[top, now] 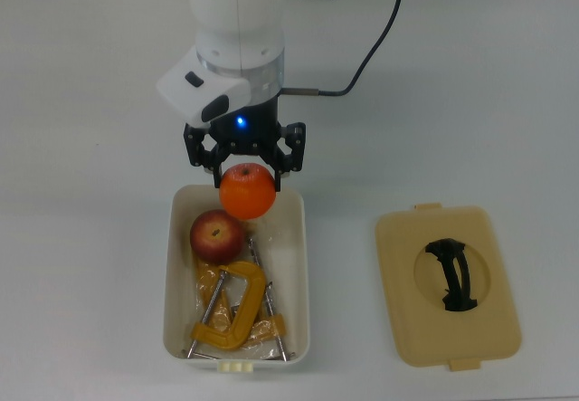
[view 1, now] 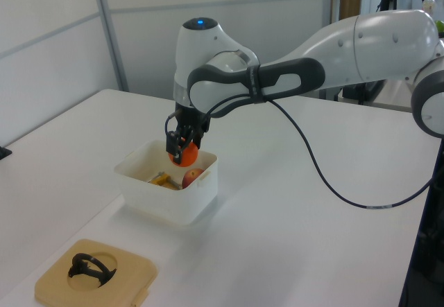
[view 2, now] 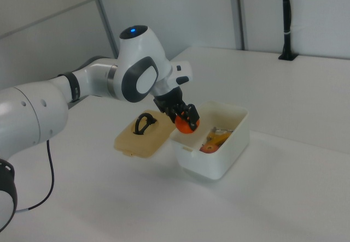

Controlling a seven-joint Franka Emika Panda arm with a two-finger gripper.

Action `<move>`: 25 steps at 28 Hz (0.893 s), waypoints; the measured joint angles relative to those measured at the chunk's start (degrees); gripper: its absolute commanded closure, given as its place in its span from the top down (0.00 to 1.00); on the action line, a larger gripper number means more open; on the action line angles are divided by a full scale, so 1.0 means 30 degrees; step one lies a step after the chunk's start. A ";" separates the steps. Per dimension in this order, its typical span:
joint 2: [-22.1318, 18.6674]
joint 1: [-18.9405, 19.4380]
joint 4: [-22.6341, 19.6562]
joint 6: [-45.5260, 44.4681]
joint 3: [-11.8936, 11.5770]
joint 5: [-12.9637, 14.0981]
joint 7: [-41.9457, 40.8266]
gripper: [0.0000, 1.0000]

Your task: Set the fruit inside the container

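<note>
Orange (top: 248,191) fruit sits pinched in the pincer (top: 245,171), raised over the container's (top: 299,274) near rim so it can drop beside the apple (top: 216,234) inside.

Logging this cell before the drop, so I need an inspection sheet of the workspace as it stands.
Surface: white table, bare apart from the items below.
Job's things: orange held above the white container; red apple already inside.
Clutter: yellow C-clamps inside the container; tan lid with black handle beside it.
Grippers: claw shut on the orange.
Cables: black cable hanging from the arm.
Surroundings: grey wall panels.
</note>
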 measured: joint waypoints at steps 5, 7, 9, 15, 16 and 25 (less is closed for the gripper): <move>0.0318 -0.0018 0.0003 0.0038 0.0000 -0.0235 0.0005 1.00; 0.0347 -0.0023 0.0005 0.0039 0.0000 -0.0306 0.0005 1.00; 0.0340 -0.0030 0.0045 0.0040 -0.0002 -0.0321 0.0005 1.00; -0.0217 -0.0198 0.0346 -0.1424 -0.0103 -0.0467 -0.0221 1.00; -0.0429 -0.0288 0.0398 -0.1983 -0.0105 -0.0499 -0.0512 1.00; -0.2657 -0.1290 0.0470 -0.6943 -0.0110 -0.0501 -0.3650 1.00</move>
